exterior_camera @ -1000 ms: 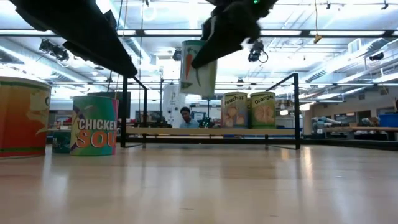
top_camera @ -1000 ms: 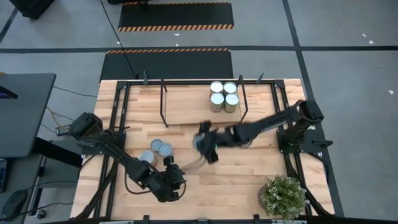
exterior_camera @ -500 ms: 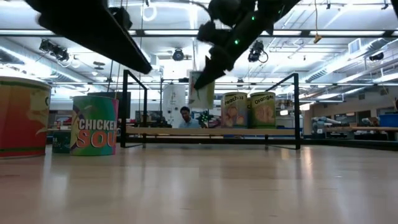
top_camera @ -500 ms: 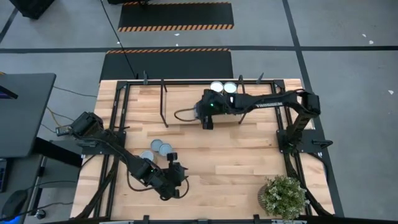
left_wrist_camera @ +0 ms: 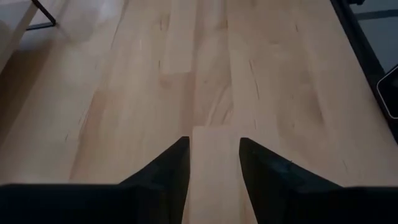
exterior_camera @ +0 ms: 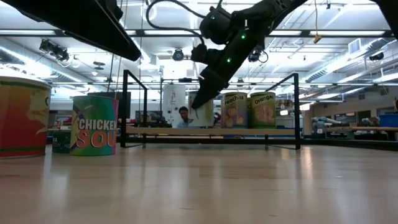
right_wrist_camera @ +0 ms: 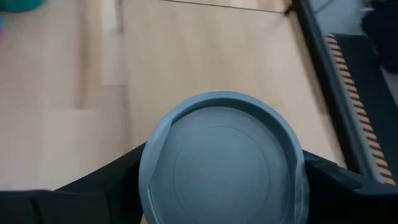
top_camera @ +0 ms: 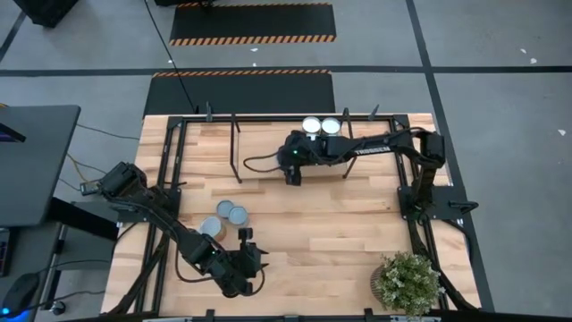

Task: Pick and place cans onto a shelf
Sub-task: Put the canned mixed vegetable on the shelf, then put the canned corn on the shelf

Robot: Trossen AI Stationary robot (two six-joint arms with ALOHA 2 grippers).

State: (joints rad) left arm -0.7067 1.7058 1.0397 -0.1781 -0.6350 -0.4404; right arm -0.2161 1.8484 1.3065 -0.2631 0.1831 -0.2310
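Three cans (top_camera: 226,216) stand in a cluster on the left half of the counter (top_camera: 340,241), near my left arm; my left claw (left_wrist_camera: 213,163) waits low beside them at the counter's near edge, its two fingers spread with a clear gap between them, pinching nothing, only bare wood showing ahead; further right, the shelf (top_camera: 268,152) stands along the far side of the counter on its thin black frame; my right claw (top_camera: 293,168) hangs over the shelf board, closed on a can with a grey top (right_wrist_camera: 222,167), one finger (right_wrist_camera: 93,183) pressed to each side of the tin; in the low view that held can (exterior_camera: 202,107) sits at the shelf's level, just beside the row already placed, and I cannot tell if it touches the board; right of it, two labelled cans (exterior_camera: 249,110) stand upright on the shelf, and two round tops (top_camera: 321,126) show past my arm; a potted plant (top_camera: 407,281) sits at the counter's near right corner.
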